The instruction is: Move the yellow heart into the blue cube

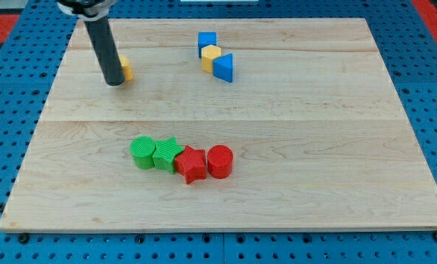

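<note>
My tip [114, 83] rests on the wooden board [314, 147] at the view's upper left. A yellow block [126, 70] sits right against the rod's right side and is partly hidden by it, so its shape is hard to make out. The blue cube [207, 42] stands near the view's top centre, well to the right of my tip. A second yellow block [211, 57], roughly hexagonal, touches the blue cube from below. A blue triangular block [224, 67] touches that yellow block's lower right.
A row of touching blocks lies below the centre: a green cylinder [141, 152], a green star [166, 154], a red star [191, 164] and a red cylinder [220, 161]. A blue pegboard surrounds the board.
</note>
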Robot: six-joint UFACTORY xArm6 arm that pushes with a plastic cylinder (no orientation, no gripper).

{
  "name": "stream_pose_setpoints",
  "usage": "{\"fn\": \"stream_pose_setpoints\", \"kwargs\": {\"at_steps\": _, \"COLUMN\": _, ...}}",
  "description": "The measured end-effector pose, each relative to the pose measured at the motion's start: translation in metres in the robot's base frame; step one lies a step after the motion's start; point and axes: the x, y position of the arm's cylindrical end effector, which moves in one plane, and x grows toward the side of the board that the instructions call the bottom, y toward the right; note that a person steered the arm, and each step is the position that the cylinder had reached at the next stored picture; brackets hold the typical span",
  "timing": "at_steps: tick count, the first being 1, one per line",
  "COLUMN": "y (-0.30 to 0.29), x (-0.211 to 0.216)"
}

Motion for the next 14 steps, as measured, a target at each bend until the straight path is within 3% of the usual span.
{"fn": "stream_pose_setpoints", "kwargs": {"at_steps": 1, "y": 0.03, "x": -0.042}}
{"fn": "stream_pose_setpoints", "kwargs": {"at_steps": 2, "y": 0.113, "x": -0.075}}
{"fn": "stream_pose_setpoints", "kwargs": {"at_steps": 3, "y": 0.148, "x": -0.084}}
{"fn": "stream_pose_setpoints", "kwargs": {"at_steps": 7, "y": 0.148, "x": -0.089}}
{"fn": "stream_pose_setpoints", "kwargs": {"at_steps": 8, "y": 0.122, "x": -0.086}}
{"fn": "stream_pose_setpoints", "kwargs": {"at_steps": 9, "y": 0.077, "x": -0.111}}
{"fn": "stream_pose_setpoints", "kwargs": {"at_steps": 10, "y": 0.004, "x": -0.124}}
{"fn": "stream_pose_setpoints", "kwargs": {"at_steps": 11, "y": -0.015, "x": -0.077}}
{"fn": "stream_pose_setpoints", "kwargs": {"at_steps": 13, "y": 0.125, "x": -0.068}}
{"fn": "stream_pose_setpoints", "kwargs": {"at_steps": 14, "y": 0.129, "x": -0.067}}
